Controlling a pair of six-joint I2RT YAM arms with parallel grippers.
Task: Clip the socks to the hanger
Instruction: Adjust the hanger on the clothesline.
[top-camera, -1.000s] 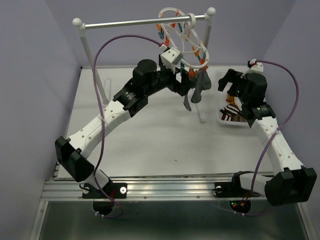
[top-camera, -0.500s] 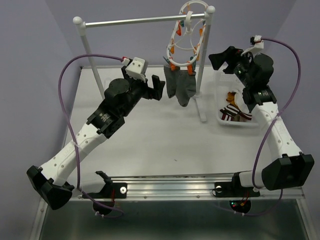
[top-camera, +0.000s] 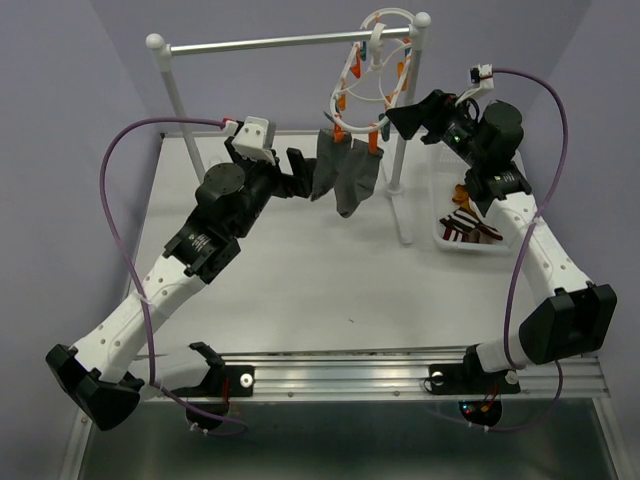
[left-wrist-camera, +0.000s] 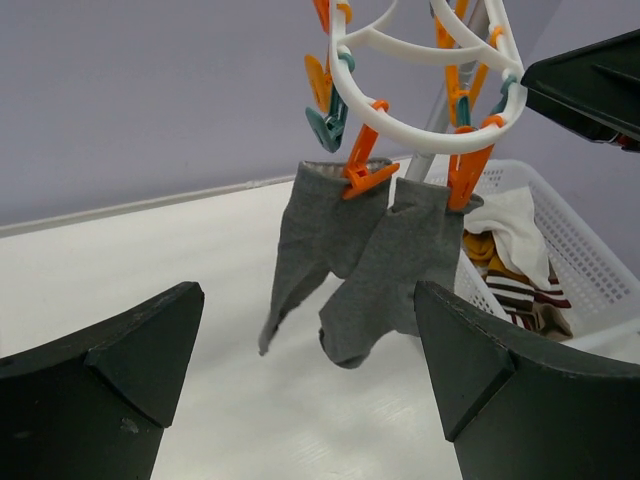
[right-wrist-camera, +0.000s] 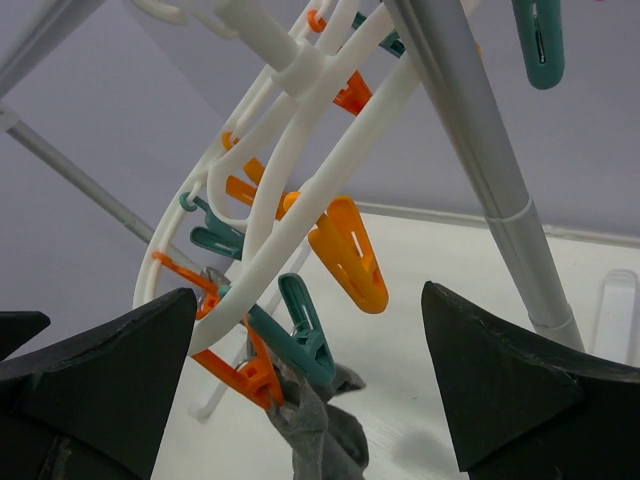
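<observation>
Two grey socks (left-wrist-camera: 370, 250) hang side by side from orange clips (left-wrist-camera: 366, 178) on the white plastic hanger (top-camera: 372, 70). The hanger is hooked on the metal rail (top-camera: 270, 43) near the right end of the overhead frame, and this first pair is done. More wait: a white sock (left-wrist-camera: 515, 225), a mustard sock (left-wrist-camera: 480, 245) and a brown-striped sock (left-wrist-camera: 522, 295) lie crumpled in the perforated white basket (top-camera: 442, 236) at the right of the counter (top-camera: 300, 290), so most of the job appears to lie ahead. The left end effector (left-wrist-camera: 308, 330), spread wide and empty, faces the pair from the left of that frame. The right end effector (right-wrist-camera: 308, 300), equally wide and empty, sits just right of the hanger's oval rings. The knit fabric droops limp and matte below smooth moulded plastic, while spare teal clips (right-wrist-camera: 540, 40) dangle unused.
</observation>
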